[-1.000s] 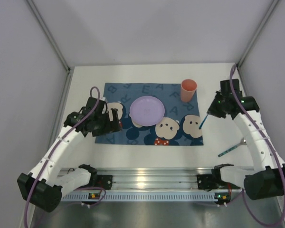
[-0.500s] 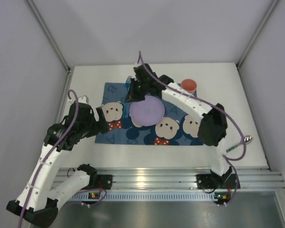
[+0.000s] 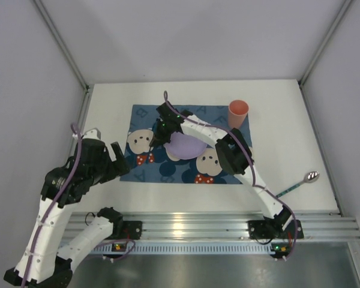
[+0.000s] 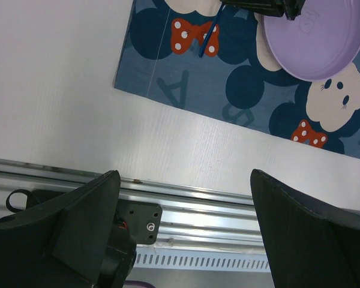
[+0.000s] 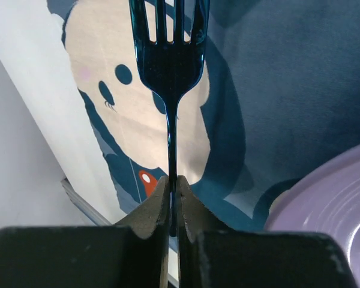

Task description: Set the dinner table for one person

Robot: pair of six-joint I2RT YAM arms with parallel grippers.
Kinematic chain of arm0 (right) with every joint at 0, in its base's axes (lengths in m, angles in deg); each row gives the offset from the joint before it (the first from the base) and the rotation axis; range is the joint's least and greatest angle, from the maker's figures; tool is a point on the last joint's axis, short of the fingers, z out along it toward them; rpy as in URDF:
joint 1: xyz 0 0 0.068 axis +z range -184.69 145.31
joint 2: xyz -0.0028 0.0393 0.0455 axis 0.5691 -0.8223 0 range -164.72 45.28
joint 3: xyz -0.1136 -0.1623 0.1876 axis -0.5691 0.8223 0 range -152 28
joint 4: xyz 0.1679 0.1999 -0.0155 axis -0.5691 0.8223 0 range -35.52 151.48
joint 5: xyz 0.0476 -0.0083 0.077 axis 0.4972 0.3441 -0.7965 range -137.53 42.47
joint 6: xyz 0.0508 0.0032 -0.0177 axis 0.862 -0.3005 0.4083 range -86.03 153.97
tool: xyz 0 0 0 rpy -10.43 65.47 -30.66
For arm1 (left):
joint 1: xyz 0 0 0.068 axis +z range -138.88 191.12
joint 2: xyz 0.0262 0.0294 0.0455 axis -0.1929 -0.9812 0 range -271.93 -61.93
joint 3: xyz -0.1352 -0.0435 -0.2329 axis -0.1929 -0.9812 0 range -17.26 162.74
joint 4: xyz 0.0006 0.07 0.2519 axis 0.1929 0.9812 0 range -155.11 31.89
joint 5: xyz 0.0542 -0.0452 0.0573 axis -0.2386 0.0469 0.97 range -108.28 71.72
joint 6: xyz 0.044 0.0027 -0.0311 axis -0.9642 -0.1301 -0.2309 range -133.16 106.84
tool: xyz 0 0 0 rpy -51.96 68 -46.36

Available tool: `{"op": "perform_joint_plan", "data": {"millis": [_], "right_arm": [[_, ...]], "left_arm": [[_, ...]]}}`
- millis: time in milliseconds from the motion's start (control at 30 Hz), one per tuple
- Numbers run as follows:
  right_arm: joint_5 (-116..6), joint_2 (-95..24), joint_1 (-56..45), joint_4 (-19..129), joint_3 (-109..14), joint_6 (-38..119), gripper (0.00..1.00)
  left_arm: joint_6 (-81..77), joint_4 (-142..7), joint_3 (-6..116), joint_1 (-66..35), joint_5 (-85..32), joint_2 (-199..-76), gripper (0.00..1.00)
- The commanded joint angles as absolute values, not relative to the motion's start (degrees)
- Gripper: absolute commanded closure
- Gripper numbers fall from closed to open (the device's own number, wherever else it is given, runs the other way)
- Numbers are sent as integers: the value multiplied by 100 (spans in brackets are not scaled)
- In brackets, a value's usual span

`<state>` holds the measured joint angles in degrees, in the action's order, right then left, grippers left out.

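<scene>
Right gripper [image 5: 173, 183] pinched fork [image 5: 170, 60] over mat [image 5: 252, 90], plate [image 5: 333, 204] lower right; flat placement parallel beside plate advised; left gripper [image 4: 185, 180] spread

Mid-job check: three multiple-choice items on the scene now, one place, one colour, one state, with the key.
1. Where is the spoon? A on the table, right of the placemat; B on the placemat; C under the placemat.
2. The plate is: A green; B purple; C white.
3. The right gripper is: A open, empty; B shut, empty; C shut on the fork.
Key: 1 A, it lies clear of the cloth; 2 B, both views show purple; 3 C, the wrist view shows the handle pinched.
</scene>
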<state>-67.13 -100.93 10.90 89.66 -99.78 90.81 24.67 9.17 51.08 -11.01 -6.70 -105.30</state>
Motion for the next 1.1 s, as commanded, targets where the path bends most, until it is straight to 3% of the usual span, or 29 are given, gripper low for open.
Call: {"op": "perform_joint_plan", "data": {"millis": [0,600,667,700,767,1067], "right_arm": [[-6775,-10132,1101,8735,-10427,9163,100],[-6573,-10466,1444,9754,-10911,8258,87],[-6485,-10413,1444,9799,-10884,8187,71],[-6467,-10387,1444,9781,-10893,8170,56],[-6484,-10352,1436,9746,-10937,8117,46],[-6599,-8878,1418,9570,-10771,7845,42]], "left_arm": [[2613,1469,5358,-1094,-483,-10342,5],[2552,1355,5262,-1094,-641,-10412,5],[2551,1320,5244,-1094,-685,-10403,5],[2551,1311,5236,-1094,-703,-10403,5],[2534,1276,5227,-1094,-755,-10411,5],[2446,934,5042,-1094,-861,-10473,5]]}}
